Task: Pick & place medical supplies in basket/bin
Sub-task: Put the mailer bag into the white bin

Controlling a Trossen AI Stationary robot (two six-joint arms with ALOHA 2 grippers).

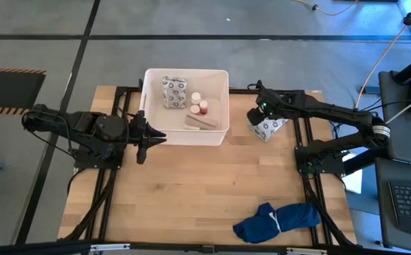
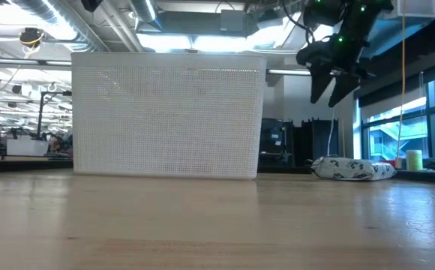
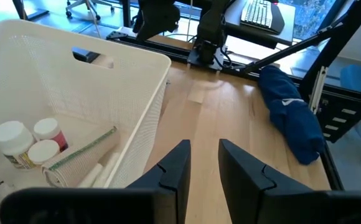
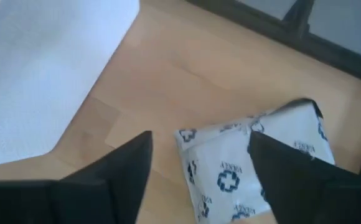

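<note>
Worktop [image 1: 212, 191]: pale wood, carrying everything named below.
Tub [image 1: 220, 78]: the white plastic bin, taken here as the landmark; it stands on the worktop between the two arms.
Blue cloth bundle [image 1: 280, 219]: well away from the tub, near the worktop's front edge on the right arm's side; no part of the task.
Packet on the worktop [image 1: 269, 127]: white, soft, printed with blue crosses; it lies just beside the tub on the right arm's side, outside it.
Already in the tub: a second printed packet [image 1: 175, 92], a tan bandage roll [image 1: 200, 122], and small white-capped bottles [image 1: 200, 103].
Right claw [image 1: 263, 110]: hangs above the loose packet, fingers spread wide, one to each side of it, holding nothing; the low view shows it clear of the worktop.
Left claw [image 1: 146, 136]: waits at the tub's left-arm side, fingers a little apart, empty.
Step in hand: as I judge it, the approach to the last loose supply, the packet beside the tub.
Next move: likely a straight descent until the fingers bracket the packet, a close on its soft body, then a lift high enough to pass the tub wall.
</note>
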